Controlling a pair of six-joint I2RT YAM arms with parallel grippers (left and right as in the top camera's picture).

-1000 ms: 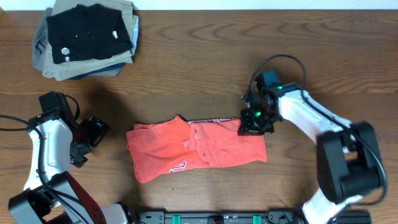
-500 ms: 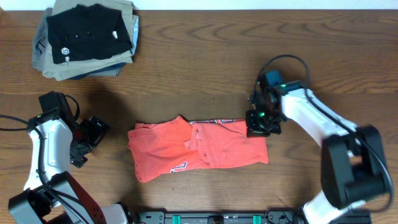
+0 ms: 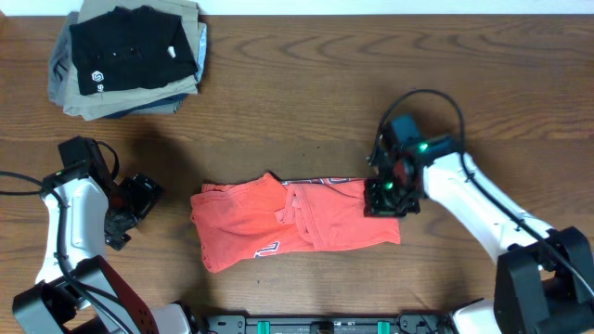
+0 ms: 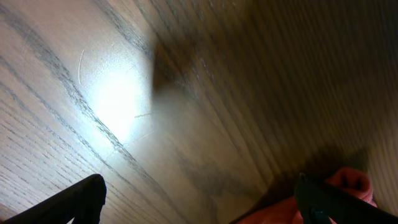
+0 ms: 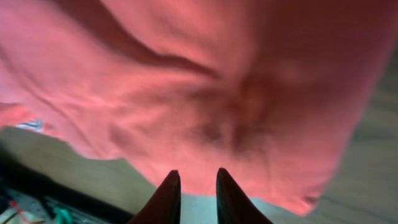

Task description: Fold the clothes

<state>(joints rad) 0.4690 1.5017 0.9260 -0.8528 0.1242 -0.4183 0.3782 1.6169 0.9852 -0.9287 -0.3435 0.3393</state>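
One counter [image 3: 306, 102], wood grain. One coral T-shirt [image 3: 297, 223] lies on it, centre, toward the robot's side. It is bunched into a rough left-to-right strip, with a scrap of white lettering at its lower left.

One pile [image 3: 130, 88] of folded garments sits at the back-left corner, well apart from the T-shirt. We count one black shirt [image 3: 130, 46] on top with one small white logo [image 3: 96, 79]. Grey and khaki layers lie under it, and we can't tell how many.

Two arms, two pincers.
- Right arm [image 3: 464, 190]: the right pincer [image 3: 383, 199] is over the T-shirt's right end. Its wrist view shows two tips set narrow, a slim gap with nothing in it, and coral cloth filling the view ahead. We can't tell whether it touches the cloth.
- Left arm [image 3: 70, 232]: the left pincer [image 3: 137, 199] is spread wide and holds nothing. It is over bare counter left of the T-shirt, not touching it. A bit of coral edge shows at the lower right of its wrist view.
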